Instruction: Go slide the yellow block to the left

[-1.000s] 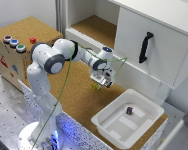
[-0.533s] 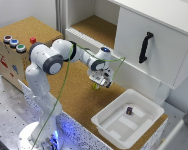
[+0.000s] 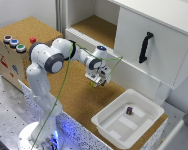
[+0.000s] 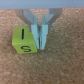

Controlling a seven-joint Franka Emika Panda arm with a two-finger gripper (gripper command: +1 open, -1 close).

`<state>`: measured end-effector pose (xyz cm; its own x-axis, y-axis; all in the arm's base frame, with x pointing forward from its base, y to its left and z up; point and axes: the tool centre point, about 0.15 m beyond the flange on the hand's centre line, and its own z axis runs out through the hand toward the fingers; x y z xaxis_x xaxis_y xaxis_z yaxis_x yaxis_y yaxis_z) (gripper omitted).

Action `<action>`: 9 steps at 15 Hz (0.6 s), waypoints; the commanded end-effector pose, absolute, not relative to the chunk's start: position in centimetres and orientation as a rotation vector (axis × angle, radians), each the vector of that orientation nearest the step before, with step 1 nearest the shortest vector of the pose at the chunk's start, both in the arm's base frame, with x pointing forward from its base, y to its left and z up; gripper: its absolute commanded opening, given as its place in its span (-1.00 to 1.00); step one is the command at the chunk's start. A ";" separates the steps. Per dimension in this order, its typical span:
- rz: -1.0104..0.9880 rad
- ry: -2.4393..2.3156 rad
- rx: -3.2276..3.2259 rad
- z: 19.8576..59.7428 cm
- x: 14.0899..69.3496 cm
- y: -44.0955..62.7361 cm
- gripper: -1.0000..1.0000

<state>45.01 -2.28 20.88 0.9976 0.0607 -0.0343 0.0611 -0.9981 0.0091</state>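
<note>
Low over the cork table (image 3: 69, 95) in the exterior view, the tool (image 3: 97, 81) hangs with the yellow block (image 3: 94, 83) at its tips, beside the white cabinet (image 3: 149, 45); whether its fingers are apart cannot be told here. A white tray (image 3: 105, 129) holds one small dark block (image 3: 129, 110)

Wrist view: the tool (image 4: 38, 44) is shut, one finger (image 4: 42, 35) touching the yellow block (image 4: 24, 40), which sits flat, marked "I" and "S"

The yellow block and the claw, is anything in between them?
Nothing. In the wrist view the yellow block sits right beside the claw, apparently touching one finger.
</note>
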 end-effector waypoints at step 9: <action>-0.240 0.010 3.060 21.5 45.0 5.8 -1.00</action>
